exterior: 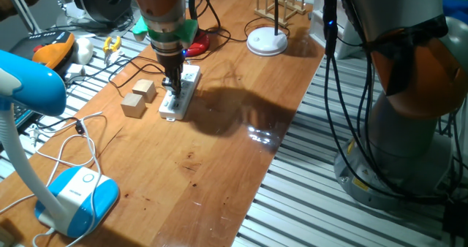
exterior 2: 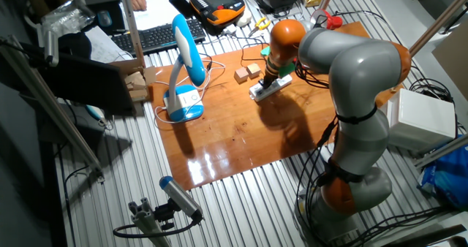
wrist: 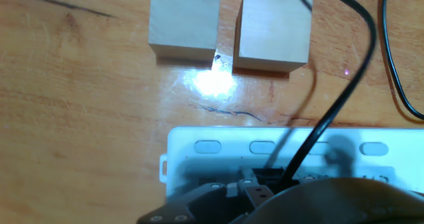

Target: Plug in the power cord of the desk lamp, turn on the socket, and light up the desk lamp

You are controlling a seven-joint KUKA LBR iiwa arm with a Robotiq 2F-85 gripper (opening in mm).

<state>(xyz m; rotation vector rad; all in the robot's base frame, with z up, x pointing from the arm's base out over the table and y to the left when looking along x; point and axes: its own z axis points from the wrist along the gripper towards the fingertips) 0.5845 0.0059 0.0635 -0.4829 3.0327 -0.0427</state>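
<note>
The white socket strip lies on the wooden table, and also shows in the other fixed view and in the hand view. My gripper stands straight down on its near end. In the hand view the thin black power cord runs from the upper right down to a small black plug, which sits between my fingers on the strip's face. My gripper looks shut on the plug. The desk lamp's red base lies just behind my hand, partly hidden, and its stem is hidden.
Two wooden blocks lie just left of the strip. A white disc lamp base stands at the back. A large blue-and-white lamp with a white cable stands at the front left. Tools lie off the table at the back left.
</note>
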